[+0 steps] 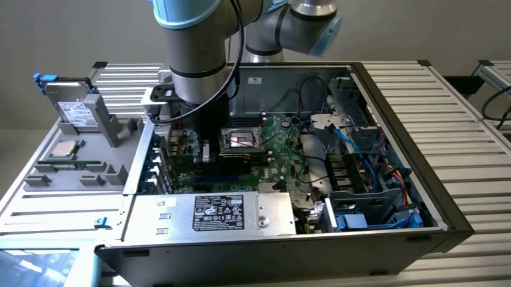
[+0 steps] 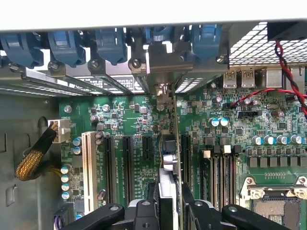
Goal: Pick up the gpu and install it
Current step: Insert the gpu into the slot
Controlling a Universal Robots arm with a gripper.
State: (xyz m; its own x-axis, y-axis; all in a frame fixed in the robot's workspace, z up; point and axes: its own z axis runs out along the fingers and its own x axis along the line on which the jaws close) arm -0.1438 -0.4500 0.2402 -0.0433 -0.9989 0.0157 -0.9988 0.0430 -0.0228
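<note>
In the wrist view the gpu (image 2: 168,158) stands edge-on over the green motherboard (image 2: 216,143), between the black expansion slots (image 2: 127,158). Its silver bracket (image 2: 163,93) reaches the rear slot openings of the case. My gripper (image 2: 169,211) is shut on the card, with a black finger (image 2: 144,211) on either side of it. Whether the card's lower edge sits in a slot I cannot tell. In the exterior view the arm reaches straight down into the open computer case (image 1: 415,179), and the gripper (image 1: 200,149) is low over the board with the gpu (image 1: 179,146) beside it.
Blue slot latches (image 2: 110,45) line the case's rear wall. The CPU socket (image 1: 242,140) lies close beside the gripper. The power supply (image 1: 215,212) fills the near side, with cables and drive bays (image 1: 359,179) at the exterior view's right. A grey tray (image 1: 112,173) outside the case holds a silver drive (image 1: 76,110) and a processor chip (image 1: 64,149).
</note>
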